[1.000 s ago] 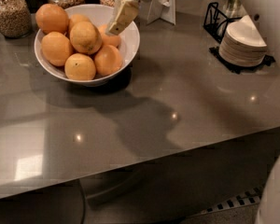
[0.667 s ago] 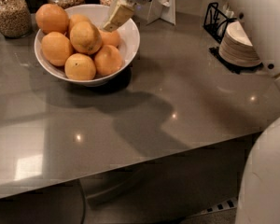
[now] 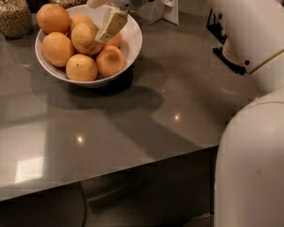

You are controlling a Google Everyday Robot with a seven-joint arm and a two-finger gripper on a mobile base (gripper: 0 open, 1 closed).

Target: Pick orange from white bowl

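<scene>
Though amid oranges (image 3: 57, 48), hand (image 3: 105, 19) over bowl (image 3: 134, 38)

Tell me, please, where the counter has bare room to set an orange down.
The grey counter is bare from the white bowl to its front edge. Crowded at back left: jar, bowl, claw over the oranges.

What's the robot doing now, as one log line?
stage: reach | hand: over white bowl, at top orange | orange: in bowl, not lifted
</scene>
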